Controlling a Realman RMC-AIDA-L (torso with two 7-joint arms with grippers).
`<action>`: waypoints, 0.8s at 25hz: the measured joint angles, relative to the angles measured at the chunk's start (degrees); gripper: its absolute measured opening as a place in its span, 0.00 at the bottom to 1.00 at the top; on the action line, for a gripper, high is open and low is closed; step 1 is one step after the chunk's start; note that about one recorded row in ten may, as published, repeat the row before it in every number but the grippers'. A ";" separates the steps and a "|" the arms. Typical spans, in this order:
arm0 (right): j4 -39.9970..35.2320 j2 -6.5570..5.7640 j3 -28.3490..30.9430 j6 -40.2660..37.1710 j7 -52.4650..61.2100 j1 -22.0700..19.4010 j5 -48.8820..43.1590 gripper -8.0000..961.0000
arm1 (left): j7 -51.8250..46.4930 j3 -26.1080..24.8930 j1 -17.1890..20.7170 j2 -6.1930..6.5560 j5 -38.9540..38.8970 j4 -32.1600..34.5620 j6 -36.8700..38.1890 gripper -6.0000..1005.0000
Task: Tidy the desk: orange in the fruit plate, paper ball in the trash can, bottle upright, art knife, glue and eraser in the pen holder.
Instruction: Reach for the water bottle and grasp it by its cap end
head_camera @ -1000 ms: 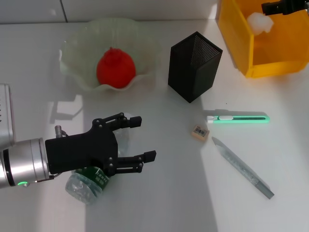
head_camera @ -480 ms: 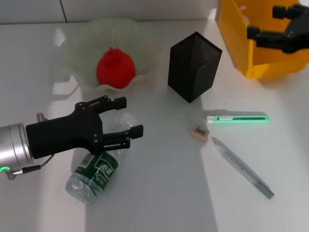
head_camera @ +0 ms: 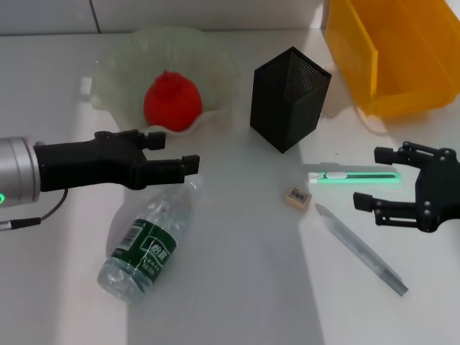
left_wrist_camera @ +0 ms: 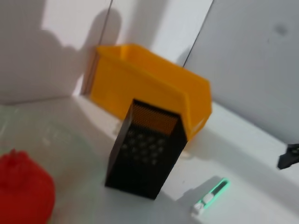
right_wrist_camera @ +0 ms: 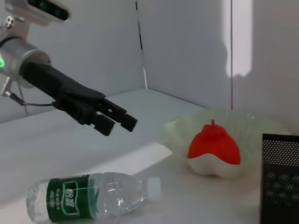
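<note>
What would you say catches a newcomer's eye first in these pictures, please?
Probably the orange, vivid red in the pale fruit plate at the back left, and the bright yellow trash can at the back right. Next, the bottle lying on its side at the front left, with the open left end effector above its cap end, and the open right end effector near the green art knife.

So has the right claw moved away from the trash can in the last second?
Yes. The right claw has come down from over the trash can to well above the desk, now open by the green art knife, below the pen holder.
</note>
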 joint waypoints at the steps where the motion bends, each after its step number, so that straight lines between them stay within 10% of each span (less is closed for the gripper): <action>1: 1.25 -0.02 0.69 -1.01 -1.17 -0.03 0.01 0.88 | -3.64 1.99 -0.15 -0.02 3.94 2.40 -0.97 0.86; 7: 7.42 -0.25 6.07 -5.89 -4.14 1.16 -0.68 0.88 | -27.56 18.28 -4.83 -0.19 31.66 10.47 -6.09 0.86; 20: 11.12 -0.27 7.09 -6.62 -4.62 2.39 -0.77 0.88 | -34.69 22.96 -10.90 -0.45 38.10 6.47 -7.83 0.82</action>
